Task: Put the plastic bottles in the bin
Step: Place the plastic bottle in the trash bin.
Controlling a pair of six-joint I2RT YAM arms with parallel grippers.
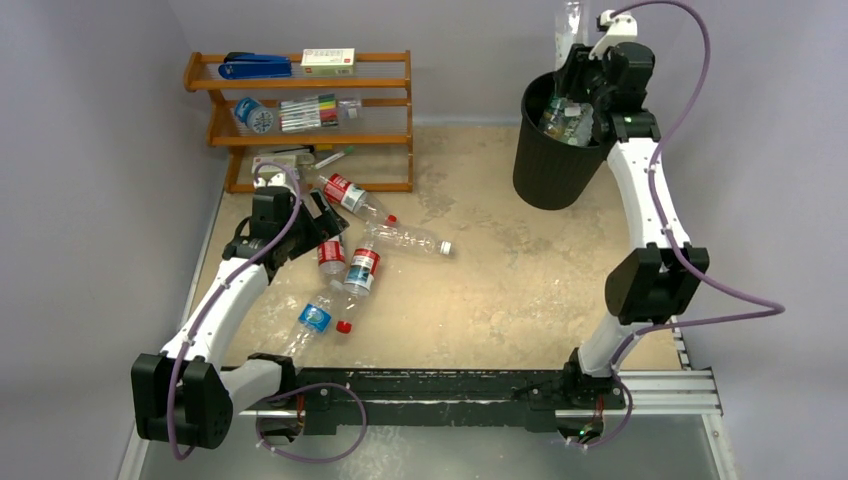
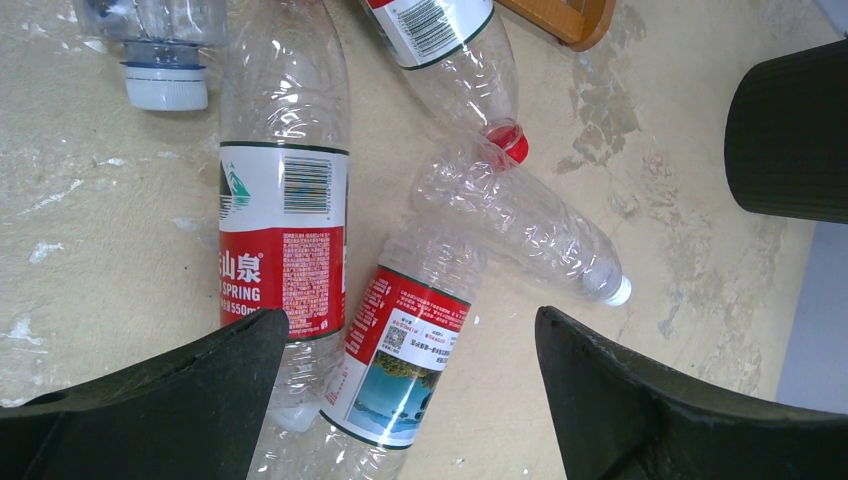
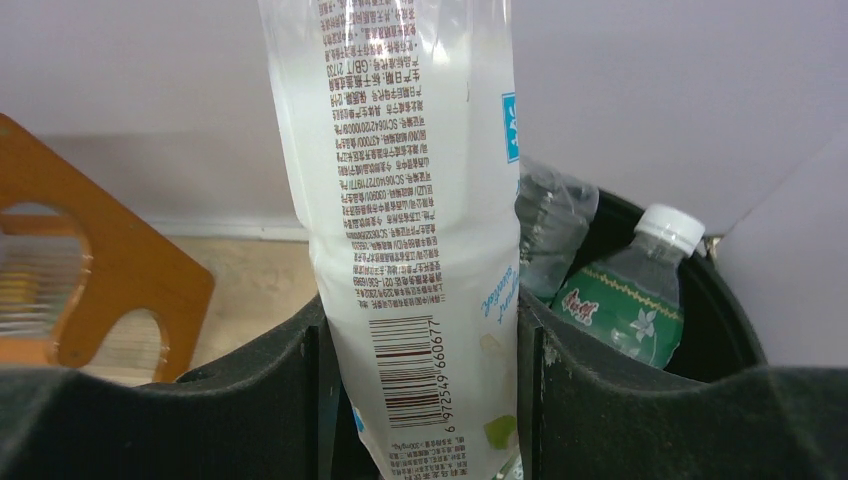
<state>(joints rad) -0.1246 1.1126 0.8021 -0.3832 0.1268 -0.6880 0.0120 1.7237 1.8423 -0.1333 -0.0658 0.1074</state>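
Scuffed beige counter [image 1: 500,290] under everything. Wooden shelf rack [image 1: 300,120] far left against the wall, with a blue stapler [image 1: 255,67] up top and marker pens [image 1: 308,112] on the middle tier. Black bin [image 1: 555,160] over at the far right, already holding a few bottles: a green-labelled bottle [image 3: 625,305] with a white cap leaning inside the rim, and a crumpled clear bottle [image 3: 550,215] just beside it. Right end effector [image 3: 425,340] up above the bin's rim, clamped on a white-labelled bottle [image 3: 410,200], held upright with the barcode side facing the wrist camera. Left end effector [image 2: 410,318] spread wide, gripping nothing, hovering low over the pile on the left side of the counter near the rack. Down there, all lying flat: three red-labelled bottles [image 2: 283,240], a label-less clear bottle [image 2: 520,225] with a white cap resting across one of them, and a blue-labelled bottle [image 1: 318,315] closer to the arm bases. Lastly a tiny red cap [image 1: 344,326] on the end of a red-labelled bottle, just beside that blue one.
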